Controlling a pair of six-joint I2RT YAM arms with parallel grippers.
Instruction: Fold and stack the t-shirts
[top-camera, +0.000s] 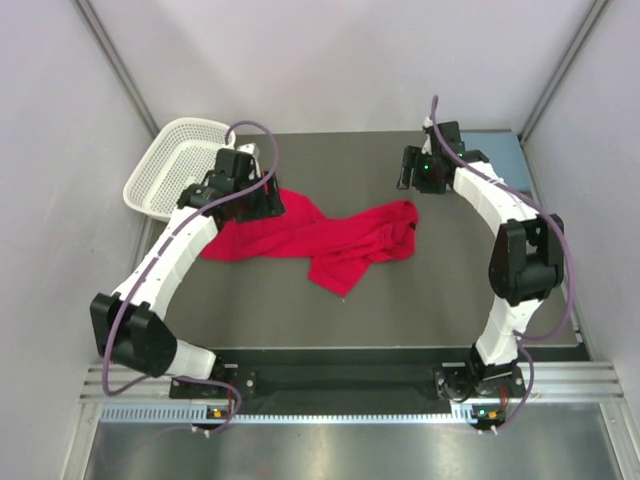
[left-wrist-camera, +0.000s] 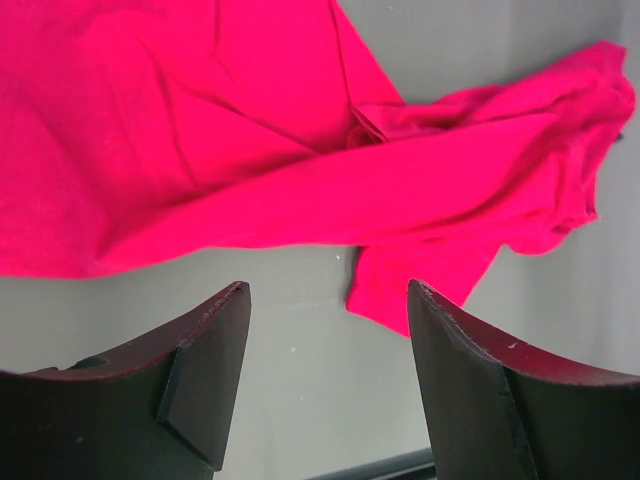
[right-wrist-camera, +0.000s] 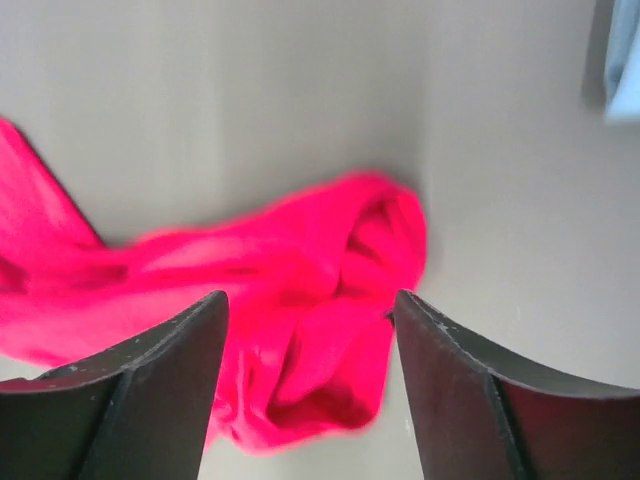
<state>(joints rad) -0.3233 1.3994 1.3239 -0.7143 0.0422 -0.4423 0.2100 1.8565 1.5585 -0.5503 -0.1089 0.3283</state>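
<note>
A bright red t-shirt lies crumpled in a long twisted band across the middle of the dark table. My left gripper hangs over its upper left part, open. In the left wrist view the left gripper has bare table and a corner of the red t-shirt between its fingers, with the rest of the t-shirt just beyond them. My right gripper is above the shirt's right end, open and holding nothing. The right wrist view shows that bunched red end below the right gripper, blurred. A blue-grey t-shirt lies flat at the back right corner.
A white mesh basket stands tilted at the back left corner, close behind the left arm. White walls close in the table on three sides. The arms' bases sit on a black rail at the near edge.
</note>
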